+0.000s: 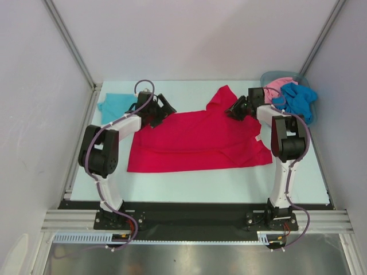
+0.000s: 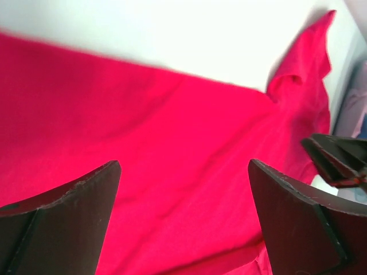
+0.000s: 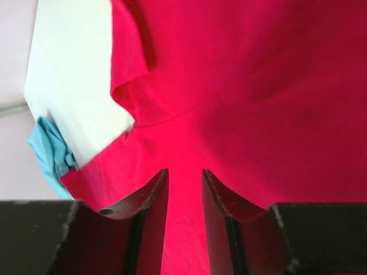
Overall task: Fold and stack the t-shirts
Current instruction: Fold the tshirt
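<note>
The step in hand is the folding of the red shirt. It lies flat on the table, between the two grippers and on the near side of them. Its near side, with the sleeve, is already folded in over the body, as far as I can judge.

The left gripper has its jaws wide apart and holds nothing - in its wrist view only red cloth shows below and between its fingers. It hangs over the far left edge of the shirt. The teal shirt lies to its left, apart from the red one.

The right gripper is at the far right part of the shirt, just beside the sleeve, which points away toward the far side. Its jaws stand close together with a narrow gap, and red cloth shows in this gap. I cannot tell if it pinches the cloth or only hovers above it.

To the right of the right gripper stands the bin, with a pink shirt and a blue shirt in it - these are waiting.

In my judgement the next move needs both grippers to hold the far edge firmly, one at each side, and to bring it toward the near edge together, so that the cloth folds evenly without twisting.
</note>
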Robot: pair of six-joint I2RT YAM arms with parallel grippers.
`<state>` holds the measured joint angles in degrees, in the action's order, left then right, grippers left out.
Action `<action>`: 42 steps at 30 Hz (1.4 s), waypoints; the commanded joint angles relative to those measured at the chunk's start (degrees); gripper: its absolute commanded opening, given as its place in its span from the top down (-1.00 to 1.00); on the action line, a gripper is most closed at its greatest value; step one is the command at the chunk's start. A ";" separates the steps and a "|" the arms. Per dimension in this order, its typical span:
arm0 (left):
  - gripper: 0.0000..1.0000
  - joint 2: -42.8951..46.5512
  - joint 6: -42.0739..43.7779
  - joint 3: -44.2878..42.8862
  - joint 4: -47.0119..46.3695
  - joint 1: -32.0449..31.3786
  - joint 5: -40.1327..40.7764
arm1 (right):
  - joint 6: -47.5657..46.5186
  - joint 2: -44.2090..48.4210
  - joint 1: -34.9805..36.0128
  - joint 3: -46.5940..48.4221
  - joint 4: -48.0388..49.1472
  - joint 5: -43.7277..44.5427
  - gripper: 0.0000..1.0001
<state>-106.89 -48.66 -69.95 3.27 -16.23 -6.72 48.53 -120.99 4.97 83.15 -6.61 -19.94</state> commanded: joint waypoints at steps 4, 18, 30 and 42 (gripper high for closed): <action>-0.99 -2.62 4.80 -7.13 -5.54 0.58 -11.01 | -3.18 -3.46 3.55 5.52 5.99 -5.72 0.27; -1.00 -2.89 9.72 -5.99 0.41 1.73 -10.87 | -6.96 -7.07 3.55 16.16 9.41 -5.54 0.22; -1.00 0.63 9.90 -2.29 2.70 3.66 -8.05 | -5.47 -10.67 -1.46 15.63 10.21 -7.83 0.17; -0.99 -0.33 17.46 -10.11 14.74 13.24 -2.42 | -2.83 -13.57 -0.93 15.37 14.43 -9.15 0.17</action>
<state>-109.16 -35.53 -75.68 14.20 -4.84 -11.92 44.93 -133.64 3.68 98.28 4.25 -27.64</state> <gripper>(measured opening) 0.996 0.415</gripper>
